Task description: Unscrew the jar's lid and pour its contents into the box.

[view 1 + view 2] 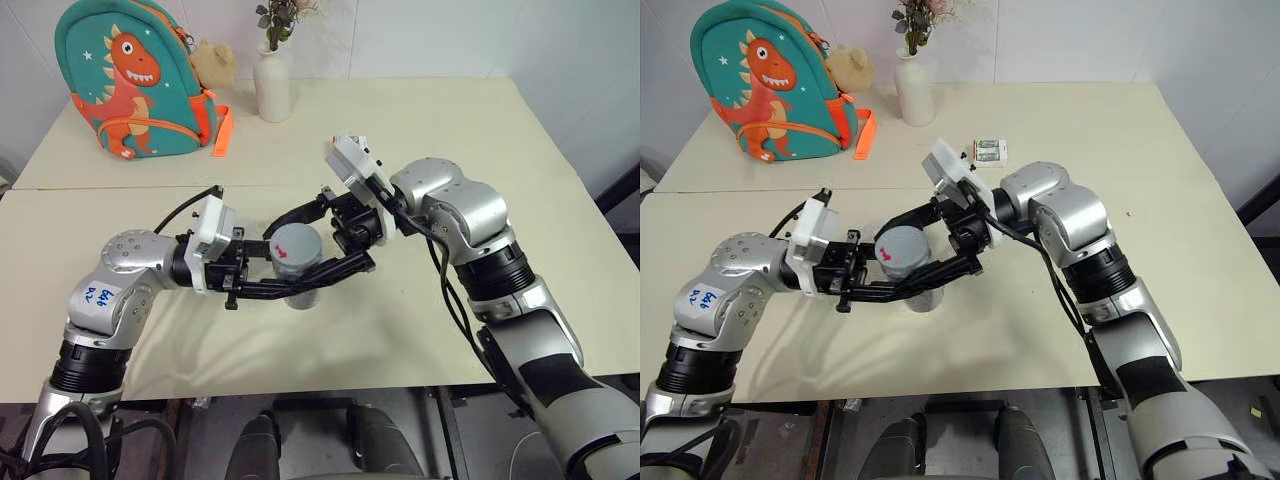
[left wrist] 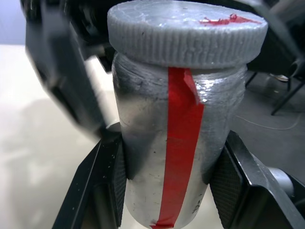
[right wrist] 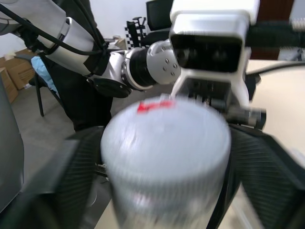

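Observation:
I hold the jar above the table, its silvery body with a red stripe gripped between the pads of my left gripper, which is shut on it. The grey lid with a red mark on top sits on the jar. My right gripper reaches in from the opposite side. Its two fingers stand spread on either side of the lid, open. The contents are hidden inside the jar. The box is out of view.
A teal dinosaur backpack and a white flower vase stand at the back of the cream table. A small white-and-green packet lies behind my right wrist. The table's front edge runs just below the arms.

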`<action>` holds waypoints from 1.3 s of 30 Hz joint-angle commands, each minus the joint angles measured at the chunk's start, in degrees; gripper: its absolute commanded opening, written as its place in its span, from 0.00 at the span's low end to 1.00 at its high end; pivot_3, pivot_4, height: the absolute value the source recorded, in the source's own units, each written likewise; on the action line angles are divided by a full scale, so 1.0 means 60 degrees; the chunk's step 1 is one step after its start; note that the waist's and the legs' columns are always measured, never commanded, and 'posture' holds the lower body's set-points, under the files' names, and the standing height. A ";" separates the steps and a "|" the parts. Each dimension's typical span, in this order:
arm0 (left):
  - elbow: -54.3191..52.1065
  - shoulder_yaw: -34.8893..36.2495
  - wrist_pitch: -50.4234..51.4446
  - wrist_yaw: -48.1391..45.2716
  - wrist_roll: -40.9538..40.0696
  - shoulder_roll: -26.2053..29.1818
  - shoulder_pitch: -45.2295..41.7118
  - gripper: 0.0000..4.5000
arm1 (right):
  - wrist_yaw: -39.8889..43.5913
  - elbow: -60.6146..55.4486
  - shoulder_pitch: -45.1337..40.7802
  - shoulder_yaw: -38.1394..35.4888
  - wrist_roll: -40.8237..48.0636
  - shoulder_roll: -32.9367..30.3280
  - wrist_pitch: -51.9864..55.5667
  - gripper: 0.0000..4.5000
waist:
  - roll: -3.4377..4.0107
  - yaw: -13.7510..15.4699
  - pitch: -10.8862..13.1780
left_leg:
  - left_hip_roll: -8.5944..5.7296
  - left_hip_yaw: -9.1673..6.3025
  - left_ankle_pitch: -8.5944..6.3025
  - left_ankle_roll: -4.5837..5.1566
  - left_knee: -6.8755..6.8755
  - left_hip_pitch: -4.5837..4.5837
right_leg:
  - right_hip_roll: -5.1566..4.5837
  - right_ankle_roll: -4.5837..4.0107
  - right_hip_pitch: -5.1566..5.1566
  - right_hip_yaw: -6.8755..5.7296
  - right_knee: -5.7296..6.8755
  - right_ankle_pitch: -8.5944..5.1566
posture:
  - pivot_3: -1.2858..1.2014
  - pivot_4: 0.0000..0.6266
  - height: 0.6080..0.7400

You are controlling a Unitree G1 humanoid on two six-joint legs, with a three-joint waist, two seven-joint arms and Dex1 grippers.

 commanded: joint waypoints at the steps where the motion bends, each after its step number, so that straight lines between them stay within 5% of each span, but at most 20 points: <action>1: -0.0434 0.0454 0.0034 0.0124 -0.0255 0.0169 0.0200 0.44 | -0.0359 -0.0337 0.0073 -0.0702 0.0115 -0.0035 -0.0248 0.99 | 0.0000 -0.0003 0.0000 | 0.0000 0.0000 0.0000 0.0000 0.0000 0.0001 | 0.0000 -0.0002 0.0000 0.0000 0.0002 -0.0001 | 0.52 0.24 1.00; 22: -0.0698 0.0410 0.0100 0.1446 0.0115 -0.0001 0.0640 0.44 | -0.4494 -0.2644 0.1230 -0.1228 0.0260 0.1236 0.0914 0.99 | 0.0000 0.0001 0.0000 | 0.0003 0.0001 -0.0001 -0.0001 0.0001 0.0006 | 0.0001 -0.0007 -0.0001 0.0006 0.0014 -0.0003 | 0.52 0.24 1.00; 39: -0.0750 0.0627 0.0374 0.1899 -0.0196 -0.0070 0.0502 0.44 | -0.4726 -0.2248 0.1295 -0.1194 -0.0336 0.1049 0.0363 0.99 | 0.0000 0.0005 0.0000 | 0.0003 0.0000 -0.0001 -0.0001 0.0001 0.0006 | 0.0003 -0.0008 -0.0003 0.0006 0.0017 -0.0003 | 0.52 0.24 1.00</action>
